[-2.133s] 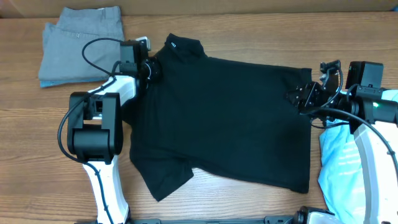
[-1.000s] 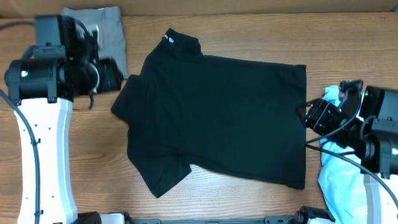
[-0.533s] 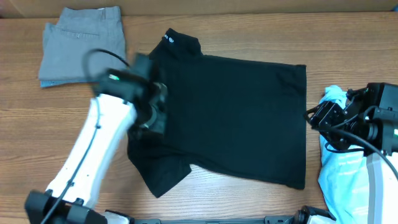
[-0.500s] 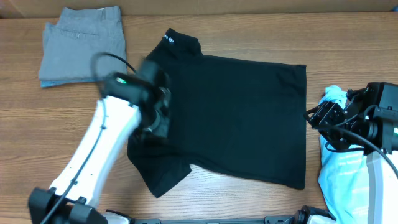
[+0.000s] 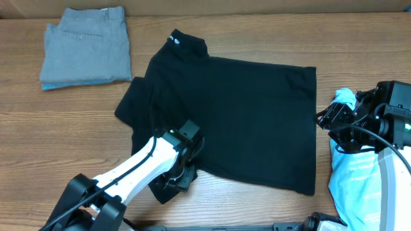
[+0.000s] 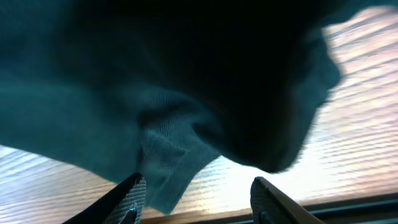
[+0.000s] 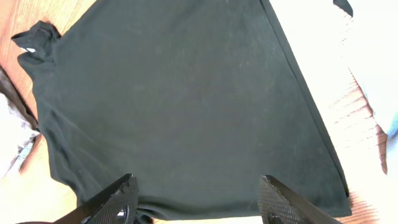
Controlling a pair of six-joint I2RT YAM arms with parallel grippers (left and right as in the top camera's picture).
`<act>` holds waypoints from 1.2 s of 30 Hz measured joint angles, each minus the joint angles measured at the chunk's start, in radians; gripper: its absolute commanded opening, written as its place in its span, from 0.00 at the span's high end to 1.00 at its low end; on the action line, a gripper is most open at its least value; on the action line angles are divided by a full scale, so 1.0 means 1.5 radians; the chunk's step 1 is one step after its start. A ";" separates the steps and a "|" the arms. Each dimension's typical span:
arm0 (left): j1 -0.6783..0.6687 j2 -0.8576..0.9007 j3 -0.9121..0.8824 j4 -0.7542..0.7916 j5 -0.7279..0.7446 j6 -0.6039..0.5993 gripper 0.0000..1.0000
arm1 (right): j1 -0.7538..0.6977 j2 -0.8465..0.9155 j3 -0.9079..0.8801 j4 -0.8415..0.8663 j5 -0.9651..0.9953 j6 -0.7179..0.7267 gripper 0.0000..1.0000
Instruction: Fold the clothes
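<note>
The clothes are chiefly a black shirt (image 5: 244, 115) lying flat on the wooden table, collar (image 5: 186, 45) at the left. My left gripper (image 5: 182, 178) hovers over its near-left sleeve. In the left wrist view the left gripper (image 6: 199, 202) is open, and the sleeve's edge (image 6: 168, 168) hangs just by the left finger (image 6: 134, 199). My right gripper (image 5: 323, 119) stays just off the shirt's right edge. The right wrist view shows the right gripper (image 7: 199, 202) open above the black shirt (image 7: 174, 93), holding nothing. A light blue tee (image 5: 353, 176) lies crumpled at the right.
A folded grey garment (image 5: 87, 45) lies at the back left corner. The light blue tee (image 7: 376, 68) shows pale beside the shirt's hem in the right wrist view. The table's front edge (image 6: 249, 208) runs close under the left gripper.
My left arm has swung from the far-left sleeve down to the near-left sleeve, and its jaws have widened. The far-left sleeve now lies spread out. The right gripper has barely shifted.
</note>
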 measured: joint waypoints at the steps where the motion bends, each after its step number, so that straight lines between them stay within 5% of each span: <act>1: 0.000 0.002 -0.009 0.008 0.002 -0.002 0.41 | 0.000 0.000 0.000 0.000 0.000 0.000 0.35; 7: 0.000 0.014 -0.047 0.024 0.034 -0.004 0.41 | 0.000 0.000 0.000 0.000 0.000 0.000 0.35; 13: 0.000 0.017 -0.074 0.044 0.034 -0.010 0.60 | 0.000 0.000 0.000 0.000 0.000 0.000 0.35; 20: 0.000 0.030 -0.074 0.044 0.029 -0.039 0.65 | 0.000 0.000 0.000 0.000 0.000 0.000 0.36; 31: 0.000 0.107 -0.041 -0.004 0.025 -0.061 0.94 | 0.000 0.000 0.000 0.000 0.000 0.000 0.36; 36: 0.000 0.114 -0.032 -0.014 0.022 -0.069 0.96 | 0.000 0.000 0.000 0.001 0.000 0.000 0.36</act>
